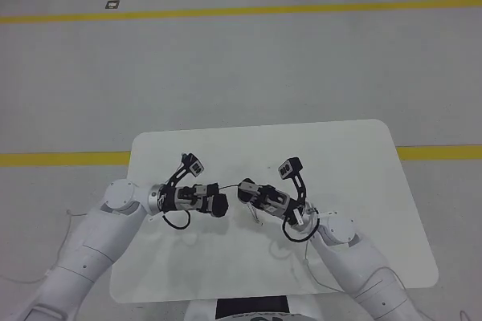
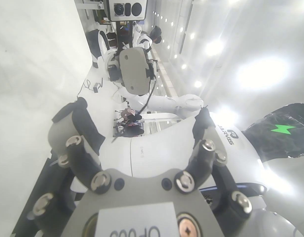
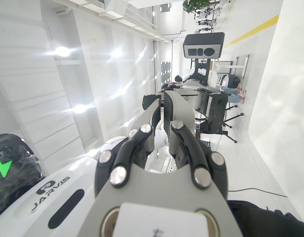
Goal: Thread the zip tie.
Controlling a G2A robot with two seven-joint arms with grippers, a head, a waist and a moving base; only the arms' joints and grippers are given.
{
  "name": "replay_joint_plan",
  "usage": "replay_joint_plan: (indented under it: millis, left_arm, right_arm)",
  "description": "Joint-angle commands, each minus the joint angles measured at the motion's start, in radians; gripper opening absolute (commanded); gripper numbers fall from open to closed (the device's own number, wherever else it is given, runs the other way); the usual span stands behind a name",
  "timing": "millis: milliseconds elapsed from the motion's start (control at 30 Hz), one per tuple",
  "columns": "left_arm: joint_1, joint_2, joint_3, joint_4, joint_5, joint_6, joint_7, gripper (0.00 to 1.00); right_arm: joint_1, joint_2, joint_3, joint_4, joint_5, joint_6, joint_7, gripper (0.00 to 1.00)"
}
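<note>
Over the middle of the white table (image 1: pixel 345 152) my two grippers face each other tip to tip. A thin dark zip tie (image 1: pixel 229 187) runs between them. My right gripper (image 1: pixel 243 189) holds one end of it, and in its own wrist view the right gripper (image 3: pixel 164 102) has its fingers pressed together. The tie itself is hidden there. My left gripper (image 1: pixel 219 202) sits at the tie's other end. The left wrist view shows that gripper (image 2: pixel 139 114) with fingers spread wide and the tie's free end between them. The right arm's gripper (image 2: pixel 132 70) is ahead of it.
The table is bare around the arms, with rounded corners and edges on all sides. Grey floor with yellow lines (image 1: pixel 241 10) lies beyond. Black cables loop off both wrists (image 1: pixel 177 221).
</note>
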Motion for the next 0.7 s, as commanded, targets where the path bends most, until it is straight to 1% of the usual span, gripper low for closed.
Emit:
replay_joint_plan:
  millis: [0, 300, 467, 533, 600, 633, 667]
  left_arm:
    - [-0.002, -0.001, 0.003, 0.002, 0.000, 0.000, 0.000, 1.00]
    - [-0.009, -0.005, 0.018, 0.006, -0.006, 0.001, 0.000, 1.00]
    - [-0.013, -0.006, 0.021, 0.010, -0.007, 0.001, -0.002, 1.00]
    - [-0.013, -0.005, 0.021, 0.012, -0.007, 0.000, -0.002, 0.89]
    - [-0.013, -0.005, 0.020, 0.013, -0.006, -0.001, -0.002, 0.69]
    - [-0.013, -0.005, 0.019, 0.014, -0.004, -0.001, -0.002, 0.61]
    - [-0.013, -0.004, 0.018, 0.013, -0.002, 0.000, -0.001, 0.57]
  right_arm:
    - [0.001, 0.000, -0.003, -0.003, 0.000, 0.003, 0.003, 0.00]
    - [0.007, -0.004, -0.033, -0.005, -0.004, 0.017, 0.010, 0.00]
    - [0.012, -0.003, -0.034, 0.002, -0.031, 0.025, 0.002, 0.00]
    - [0.013, -0.001, -0.028, 0.003, -0.055, 0.028, -0.005, 0.00]
    - [0.011, 0.001, -0.023, 0.001, -0.067, 0.031, -0.006, 0.00]
    - [0.012, 0.004, -0.017, -0.001, -0.082, 0.036, -0.003, 0.00]
    - [0.010, 0.005, -0.013, -0.003, -0.091, 0.040, -0.003, 0.00]
